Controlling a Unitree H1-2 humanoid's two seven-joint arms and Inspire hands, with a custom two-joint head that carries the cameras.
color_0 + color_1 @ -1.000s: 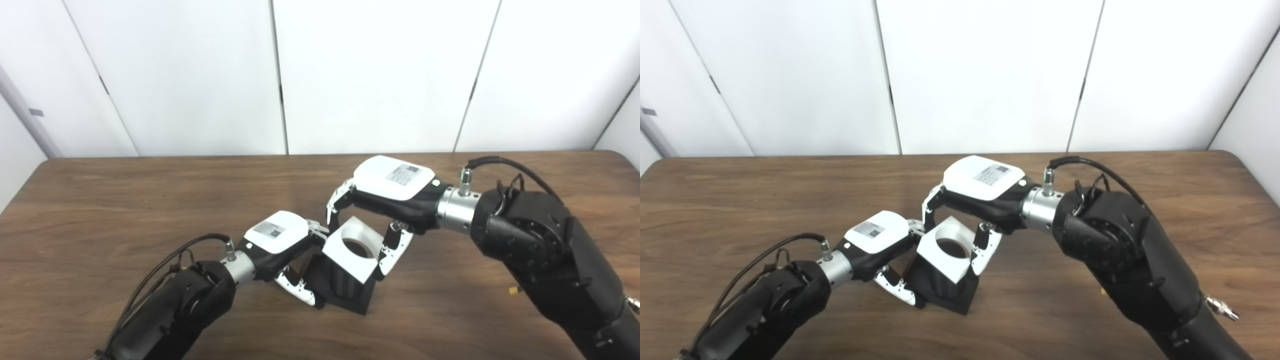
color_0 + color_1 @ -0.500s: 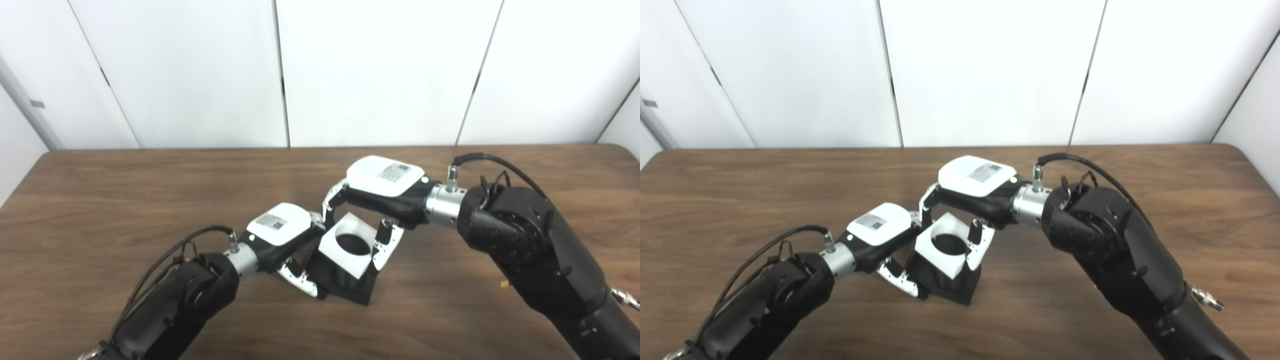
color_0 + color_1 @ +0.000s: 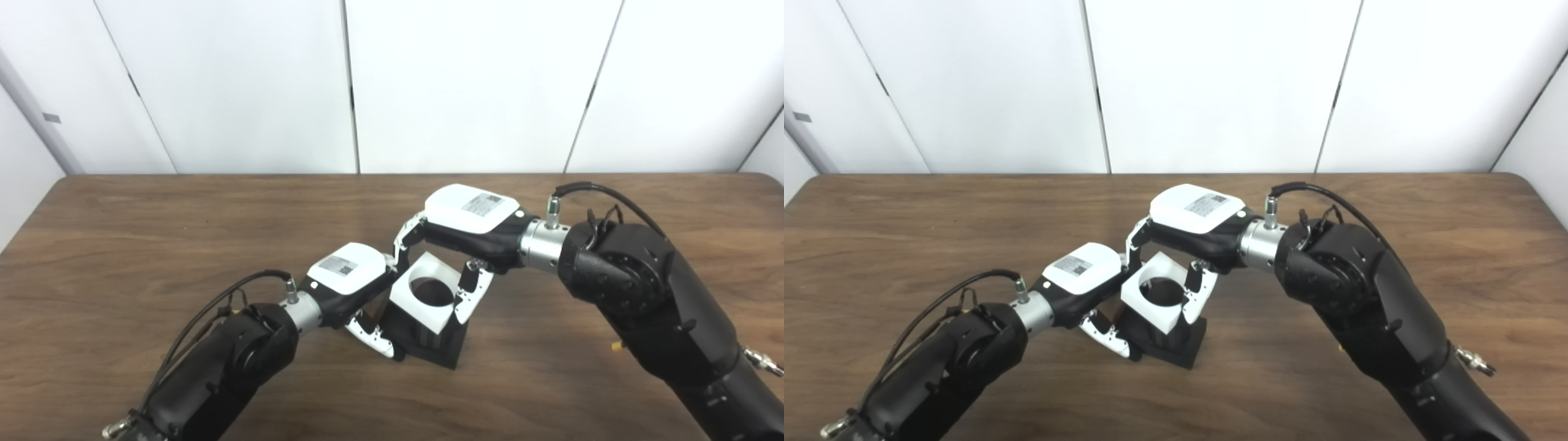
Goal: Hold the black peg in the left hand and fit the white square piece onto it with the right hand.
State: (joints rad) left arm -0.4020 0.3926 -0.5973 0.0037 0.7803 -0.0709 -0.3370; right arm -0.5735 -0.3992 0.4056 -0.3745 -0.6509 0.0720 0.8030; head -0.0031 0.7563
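Note:
The black peg [image 3: 429,342] stands with its square base on the wooden table [image 3: 122,245], near the middle front. My left hand [image 3: 352,288] is shut on its left side, thumb low against the base. The white square piece [image 3: 429,293], with a round hole, sits tilted on top of the peg. My right hand [image 3: 459,229] is shut on it from above, with its fingers [image 3: 468,301] on the right edge and others at the far left corner. The same scene shows in the right eye view, with the white piece [image 3: 1159,294] over the peg [image 3: 1176,343].
A small yellow object [image 3: 615,346] lies on the table beside my right forearm. White wall panels stand behind the table's far edge.
The camera has shifted, so the whole picture moved. The white piece sits lower over the black peg than a second ago. Both hands keep their hold.

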